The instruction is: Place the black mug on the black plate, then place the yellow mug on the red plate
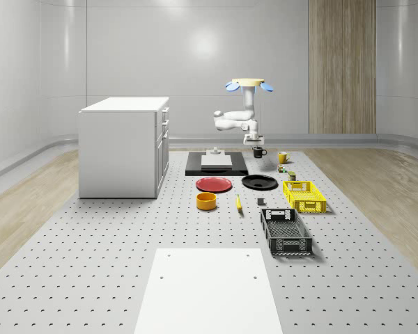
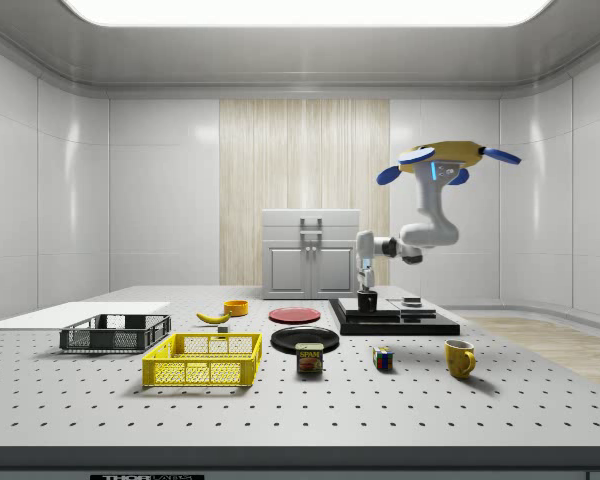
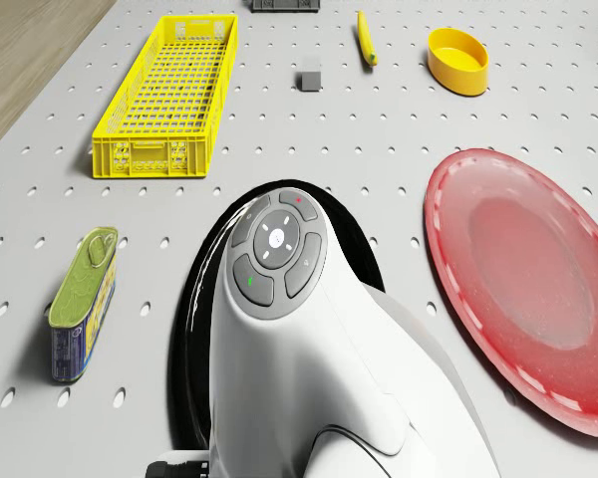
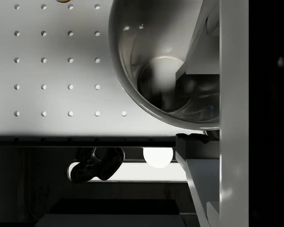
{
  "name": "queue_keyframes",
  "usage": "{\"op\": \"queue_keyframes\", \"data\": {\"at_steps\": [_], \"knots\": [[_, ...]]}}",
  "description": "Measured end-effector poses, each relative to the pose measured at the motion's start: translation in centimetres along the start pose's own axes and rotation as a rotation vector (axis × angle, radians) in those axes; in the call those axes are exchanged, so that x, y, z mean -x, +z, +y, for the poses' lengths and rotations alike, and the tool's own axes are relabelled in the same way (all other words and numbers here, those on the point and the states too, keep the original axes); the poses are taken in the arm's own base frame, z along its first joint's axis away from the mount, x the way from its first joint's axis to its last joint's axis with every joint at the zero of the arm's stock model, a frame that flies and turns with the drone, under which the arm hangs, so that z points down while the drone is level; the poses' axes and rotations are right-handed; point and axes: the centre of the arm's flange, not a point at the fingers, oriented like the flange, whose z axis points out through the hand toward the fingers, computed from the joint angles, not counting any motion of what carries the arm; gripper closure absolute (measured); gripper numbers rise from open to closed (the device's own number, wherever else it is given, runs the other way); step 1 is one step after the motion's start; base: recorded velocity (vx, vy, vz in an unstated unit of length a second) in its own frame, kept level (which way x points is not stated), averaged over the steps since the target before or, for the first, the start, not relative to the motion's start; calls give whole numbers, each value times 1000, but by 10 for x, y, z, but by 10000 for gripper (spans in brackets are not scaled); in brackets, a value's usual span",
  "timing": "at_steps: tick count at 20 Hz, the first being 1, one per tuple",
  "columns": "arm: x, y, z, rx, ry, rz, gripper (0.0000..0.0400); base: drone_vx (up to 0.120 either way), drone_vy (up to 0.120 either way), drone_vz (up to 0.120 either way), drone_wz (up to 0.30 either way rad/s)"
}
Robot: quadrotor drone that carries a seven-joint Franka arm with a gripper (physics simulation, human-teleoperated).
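Observation:
The black mug (image 1: 259, 152) hangs a little above the table, beside the low black platform (image 1: 216, 164). My gripper (image 1: 256, 142) is shut on its rim. In the wrist view one finger (image 4: 199, 47) reaches inside the mug (image 4: 151, 80) and the other sits outside the wall. From the side, the gripper (image 2: 366, 282) points straight down onto the mug (image 2: 367, 300). The drone (image 1: 249, 85) hovers above it. The black plate (image 1: 259, 182) and the red plate (image 1: 214, 184) lie side by side nearer the front. The yellow mug (image 1: 283, 157) stands on the table to the whole-scene view's right of the black mug.
A white cabinet (image 1: 123, 146) stands at the whole-scene view's left. A yellow bowl (image 1: 206, 201), a banana (image 1: 238, 202), a yellow basket (image 1: 304, 196) and a black basket (image 1: 285, 232) lie in front of the plates. A tin can (image 2: 310, 358) and a colour cube (image 2: 383, 359) sit near the black plate.

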Motion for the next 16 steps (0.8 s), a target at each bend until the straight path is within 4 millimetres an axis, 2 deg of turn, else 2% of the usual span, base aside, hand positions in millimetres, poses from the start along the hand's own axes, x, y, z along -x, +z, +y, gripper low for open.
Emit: {"op": "queue_keyframes", "data": {"at_steps": [7,12,16], "knots": [[0,0,0,0,0,0,290,120,0,0,0],[0,0,0,0,0,0,290,120,-120,0,0],[0,0,0,0,0,0,290,120,0,0,0]]}}
